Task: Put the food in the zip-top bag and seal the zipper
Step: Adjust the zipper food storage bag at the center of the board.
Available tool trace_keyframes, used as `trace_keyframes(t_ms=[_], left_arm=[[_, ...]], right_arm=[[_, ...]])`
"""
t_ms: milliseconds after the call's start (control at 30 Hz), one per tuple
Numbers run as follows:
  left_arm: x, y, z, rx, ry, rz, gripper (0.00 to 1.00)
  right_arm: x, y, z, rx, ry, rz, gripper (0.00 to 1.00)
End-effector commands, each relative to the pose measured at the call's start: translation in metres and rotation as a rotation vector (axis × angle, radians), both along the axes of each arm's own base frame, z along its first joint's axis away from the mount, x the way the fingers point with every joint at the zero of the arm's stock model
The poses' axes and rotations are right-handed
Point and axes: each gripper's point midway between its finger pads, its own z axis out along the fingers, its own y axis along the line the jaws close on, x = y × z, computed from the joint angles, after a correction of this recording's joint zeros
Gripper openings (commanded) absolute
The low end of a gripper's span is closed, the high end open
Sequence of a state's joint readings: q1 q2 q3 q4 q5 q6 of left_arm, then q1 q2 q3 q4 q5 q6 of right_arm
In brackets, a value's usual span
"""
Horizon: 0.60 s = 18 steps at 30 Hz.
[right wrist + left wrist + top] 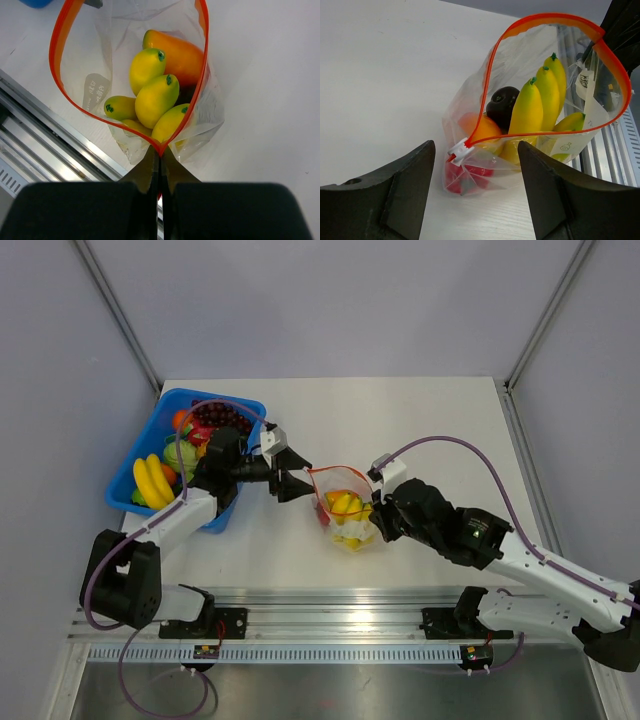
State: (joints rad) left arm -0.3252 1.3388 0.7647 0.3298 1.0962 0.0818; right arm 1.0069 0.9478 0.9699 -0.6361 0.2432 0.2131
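- Mid-table, a bit toward the front edge, the zip-top bag point(345, 502) stood mouth-up on the white table point(440, 420), between the two arms.
- Its zipper point(489, 80) wasn't sealed. The red-orange strip gaped in a wide loop, and you could look straight down into the bag from both wrist views.
- The food point(155, 97) was inside the bag: a bunch of yellow pieces, an orange one point(182, 55) behind them, a dark round one point(501, 102), and something red point(470, 172) at the bottom.
- The left gripper point(476, 147) had its jaws spread wide. It sat level with the corner of the bag that has the little white slider point(461, 150), one finger on either side and neither touching the plastic as far as I could see.
- The right gripper point(159, 154) was at the opposite corner, jaws pressed together and pinching the end of the zipper right where the two sides of the strip meet.
- The blue tray point(170, 403) was off to the left at the back, well apart from the bag, with more toy fruit in it: bananas point(150, 482), dark grapes point(222, 418), and something green.
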Motion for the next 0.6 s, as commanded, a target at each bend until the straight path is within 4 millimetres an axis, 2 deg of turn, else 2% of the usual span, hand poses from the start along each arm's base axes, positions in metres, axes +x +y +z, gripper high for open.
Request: trace_keyframes(t_ms=[0,100,133,200,267,300,333,367,400,467,500,533,567], left_arm=[[0.005,-0.010,0.016,-0.019,-0.083,-0.034,0.70],[0.004,-0.012,0.014,-0.018,-0.071,-0.045,0.62],[0.003,-0.013,0.015,-0.019,-0.070,-0.048,0.56],[0.001,-0.012,0.015,-0.017,-0.068,-0.049,0.50],[-0.003,-0.010,0.014,-0.011,-0.058,-0.046,0.33],[-0.005,-0.009,0.019,-0.011,-0.086,-0.042,0.19],[-0.003,-0.007,0.016,0.004,-0.078,-0.018,0.05],[-0.002,-0.005,0.017,0.010,-0.085,0.004,0.00],[-0.004,-0.003,0.014,0.015,-0.077,0.016,0.00],[-0.009,0.001,0.024,-0.003,-0.108,0.045,0.00],[-0.013,0.003,0.018,-0.005,-0.099,0.055,0.00],[-0.014,0.005,0.029,-0.024,-0.144,0.078,0.00],[-0.017,0.006,0.029,-0.029,-0.139,0.082,0.00]], right_arm=[[0.005,0.002,0.011,0.023,-0.028,-0.005,0.00],[0.006,0.002,0.011,0.020,-0.030,-0.010,0.00],[0.007,0.002,0.011,0.019,-0.031,-0.013,0.00],[0.008,0.000,0.012,0.018,-0.033,-0.025,0.00],[0.011,-0.003,0.014,0.014,-0.043,-0.047,0.00],[0.012,-0.004,0.014,0.011,-0.048,-0.056,0.00],[0.013,-0.006,0.014,0.006,-0.049,-0.067,0.01],[0.014,-0.007,0.015,-0.003,-0.049,-0.074,0.01],[0.015,-0.008,0.015,-0.010,-0.048,-0.078,0.03],[0.016,-0.006,0.016,-0.026,-0.042,-0.076,0.12],[0.017,-0.006,0.017,-0.032,-0.042,-0.073,0.16],[0.017,-0.004,0.017,-0.037,-0.040,-0.069,0.25],[0.016,-0.003,0.026,-0.026,-0.043,-0.058,0.27]])
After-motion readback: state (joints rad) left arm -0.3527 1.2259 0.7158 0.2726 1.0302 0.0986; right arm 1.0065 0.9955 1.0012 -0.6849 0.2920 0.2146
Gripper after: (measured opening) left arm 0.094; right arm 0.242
